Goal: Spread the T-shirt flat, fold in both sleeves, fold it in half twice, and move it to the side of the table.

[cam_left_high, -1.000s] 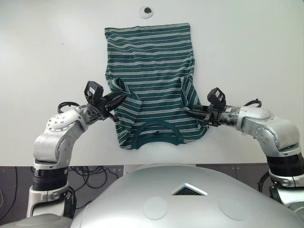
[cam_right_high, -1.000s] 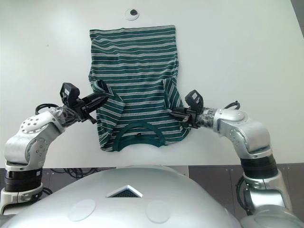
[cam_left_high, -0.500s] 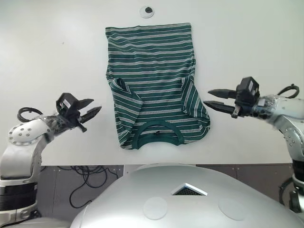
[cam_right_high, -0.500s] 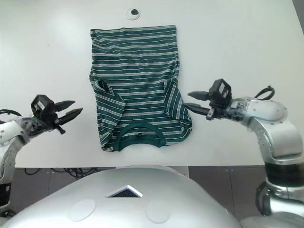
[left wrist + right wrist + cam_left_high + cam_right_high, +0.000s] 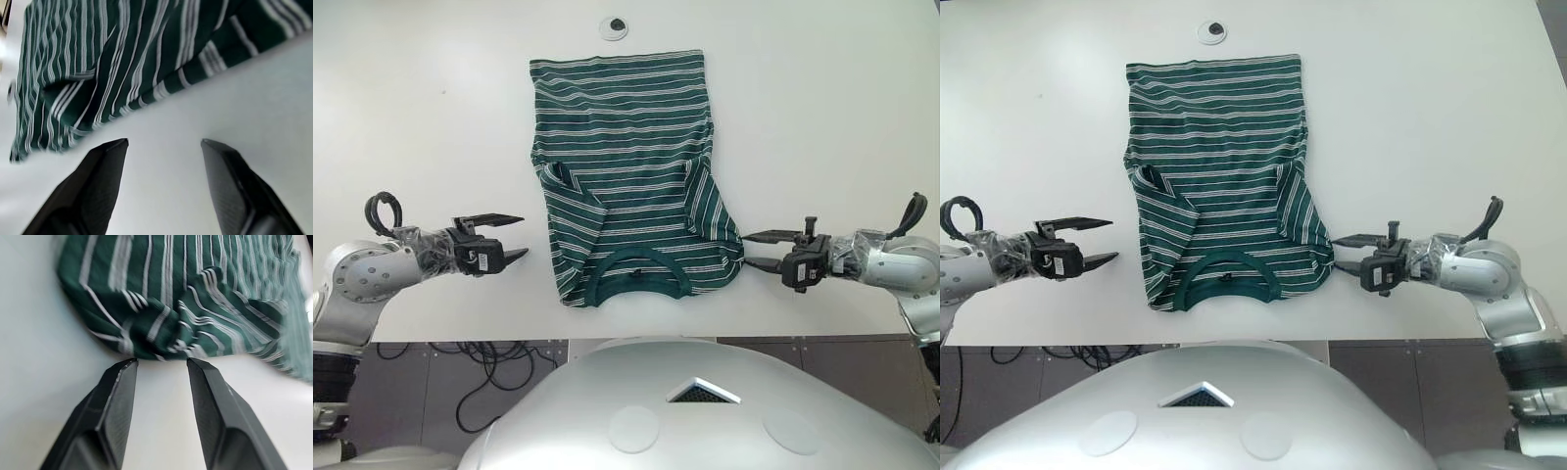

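Lying flat in the middle of the white counter [image 5: 822,98], collar toward the near edge and both sleeves folded in, the dark green white-striped T-shirt [image 5: 626,166] has the left gripper [image 5: 524,235] wide open and empty, a little apart, and the right gripper [image 5: 745,249], also open and empty, just beside it.

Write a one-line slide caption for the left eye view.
Green striped T-shirt lies sleeves-folded on the white table, with the open left hand and open right hand on either side.
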